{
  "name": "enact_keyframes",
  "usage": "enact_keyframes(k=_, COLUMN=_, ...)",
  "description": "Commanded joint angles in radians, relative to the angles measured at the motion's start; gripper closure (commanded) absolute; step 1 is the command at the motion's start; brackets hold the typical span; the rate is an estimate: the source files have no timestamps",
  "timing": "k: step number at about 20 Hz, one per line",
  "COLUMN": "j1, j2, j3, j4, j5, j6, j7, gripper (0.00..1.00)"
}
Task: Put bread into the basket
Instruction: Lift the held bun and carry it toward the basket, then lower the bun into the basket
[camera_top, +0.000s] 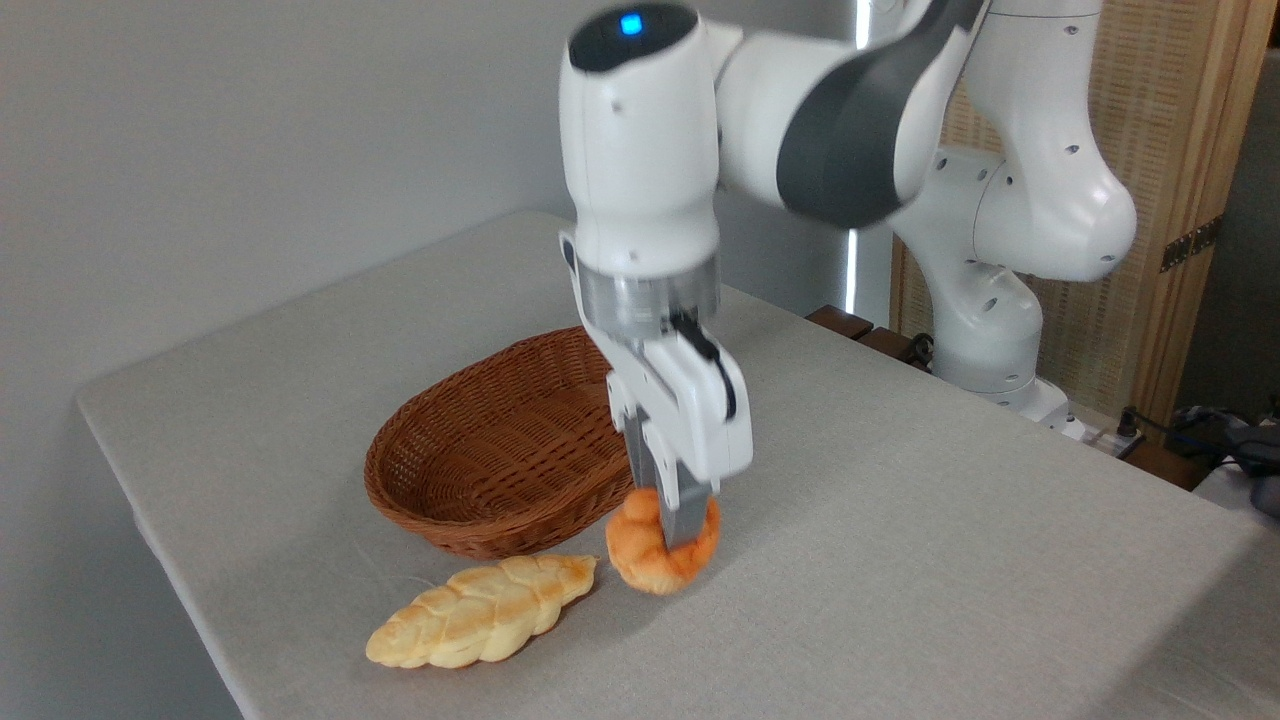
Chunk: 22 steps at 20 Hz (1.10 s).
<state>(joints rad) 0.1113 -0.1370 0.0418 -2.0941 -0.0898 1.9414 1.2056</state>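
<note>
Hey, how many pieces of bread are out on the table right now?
2. The orange-brown bun sits right of the basket, with the claw closed around it. The paler braided loaf lies in front of the basket. None shows inside the basket.

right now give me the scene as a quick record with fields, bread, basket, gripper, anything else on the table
bread: small orange-brown braided bun, just right of the basket's near end, outside it
basket: oval brown wicker basket, nothing visible inside
gripper: gripper pointing down, fingers closed around the bun
bun contact with table: cannot tell whether resting or slightly lifted
other item: pale yellow braided loaf lying in front of the basket
surface: grey table
</note>
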Motion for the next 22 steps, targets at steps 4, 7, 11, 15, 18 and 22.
enact_keyframes(k=4, j1=-0.002, j2=0.000, j3=-0.017, j4=0.206, j5=-0.057, j6=-0.177, j7=-0.171, gripper=0.68)
enact_keyframes(k=7, j1=-0.005, j2=0.016, j3=-0.066, j4=0.203, j5=-0.116, j6=-0.171, j7=-0.335, gripper=0.63)
enact_keyframes(k=11, j1=-0.009, j2=0.054, j3=-0.140, j4=0.201, j5=-0.131, j6=-0.164, j7=-0.426, gripper=0.63)
enact_keyframes(k=15, j1=-0.025, j2=0.112, j3=-0.189, j4=0.200, j5=-0.162, j6=-0.121, j7=-0.504, gripper=0.55)
enact_keyframes(k=18, j1=-0.064, j2=0.148, j3=-0.189, j4=0.195, j5=-0.163, j6=-0.064, j7=-0.560, gripper=0.36)
enact_keyframes(k=22, j1=-0.081, j2=0.171, j3=-0.191, j4=0.184, j5=-0.162, j6=-0.013, j7=-0.590, gripper=0.10)
